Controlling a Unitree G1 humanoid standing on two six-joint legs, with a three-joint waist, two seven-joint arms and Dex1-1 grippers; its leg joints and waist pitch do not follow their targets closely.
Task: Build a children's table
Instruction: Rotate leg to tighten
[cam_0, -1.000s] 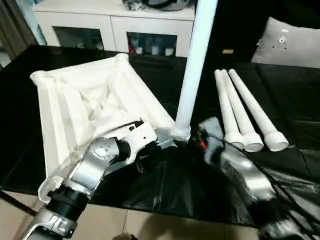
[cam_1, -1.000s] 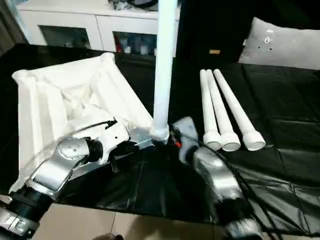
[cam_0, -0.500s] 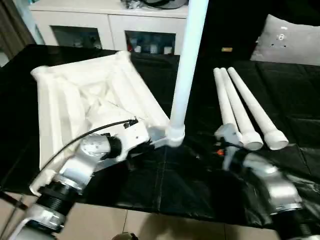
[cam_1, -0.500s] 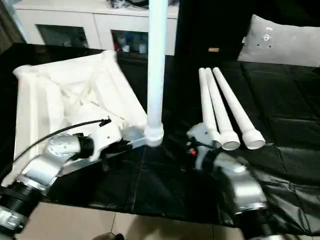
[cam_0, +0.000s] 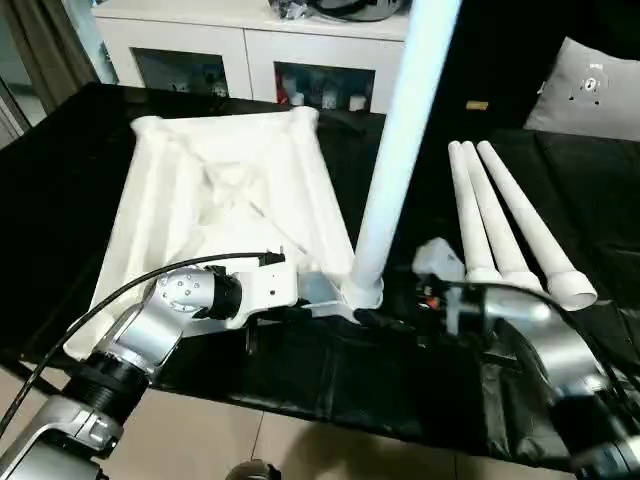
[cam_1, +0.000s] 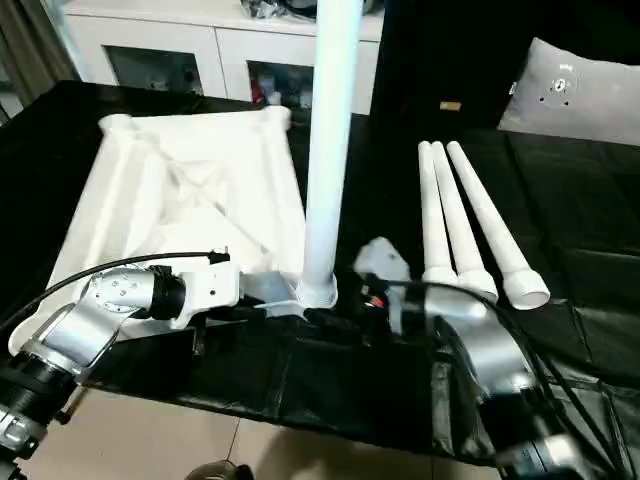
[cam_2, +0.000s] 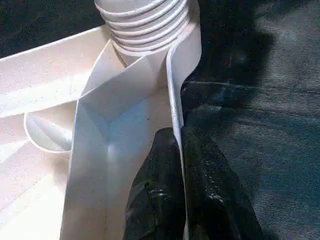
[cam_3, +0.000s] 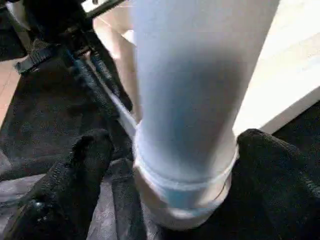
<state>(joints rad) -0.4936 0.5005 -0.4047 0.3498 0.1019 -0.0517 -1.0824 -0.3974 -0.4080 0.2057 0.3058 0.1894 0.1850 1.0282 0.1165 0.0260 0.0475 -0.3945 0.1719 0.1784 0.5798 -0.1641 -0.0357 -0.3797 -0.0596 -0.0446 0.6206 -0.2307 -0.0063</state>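
Here we have the black-covered work surface (cam_0: 90, 140) running under everything, with a white cabinet (cam_0: 240, 50) behind it. On it lies our white table top (cam_0: 230, 210), ribbed underside up, and at its near corner one white leg (cam_0: 400, 150) stands upright in the round socket (cam_2: 145, 25). Well to the right, three more legs (cam_0: 505, 225) lie side by side on the cloth, two touching and the rightmost a little apart. Our left gripper (cam_2: 175, 190) is pinched tight on the thin side wall of the top, just beside that socket. Our right gripper (cam_3: 170, 165) stands wide apart, one black finger (cam_3: 80, 170) on each side of the upright leg's base, gripping nothing.
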